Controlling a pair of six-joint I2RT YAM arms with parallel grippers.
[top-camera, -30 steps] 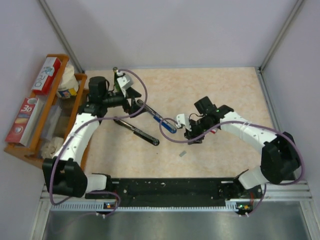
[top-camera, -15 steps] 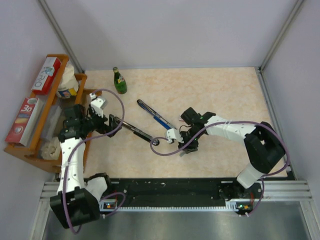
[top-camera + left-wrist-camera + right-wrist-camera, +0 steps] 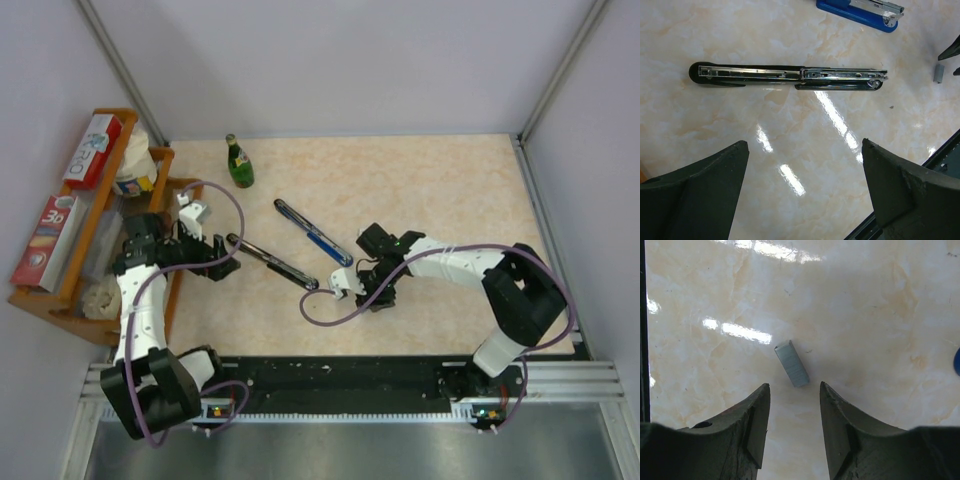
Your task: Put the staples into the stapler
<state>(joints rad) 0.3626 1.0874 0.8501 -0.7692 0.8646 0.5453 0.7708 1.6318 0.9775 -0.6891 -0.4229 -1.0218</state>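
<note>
Now my right jaws stand open, empty, the staples (image 3: 791, 363) lying on the table (image 3: 890, 315) just ahead of their tips; my left jaws, wide and empty, face the opened black stapler (image 3: 790, 78).

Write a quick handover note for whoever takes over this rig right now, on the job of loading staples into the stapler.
Left gripper: open, empty, above the table, looking down at the black stapler, which lies opened out flat.
Right gripper: open, empty, low over the staple strip, which lies loose on the table just off its fingertips.
Blue stapler: also opened flat, beyond the black one.
Done: both staplers are open and the strip is out on the table.
Left: grasp the strip, seat it in a stapler's channel, close the stapler. Which stapler is meant is not clear from the views.
</note>
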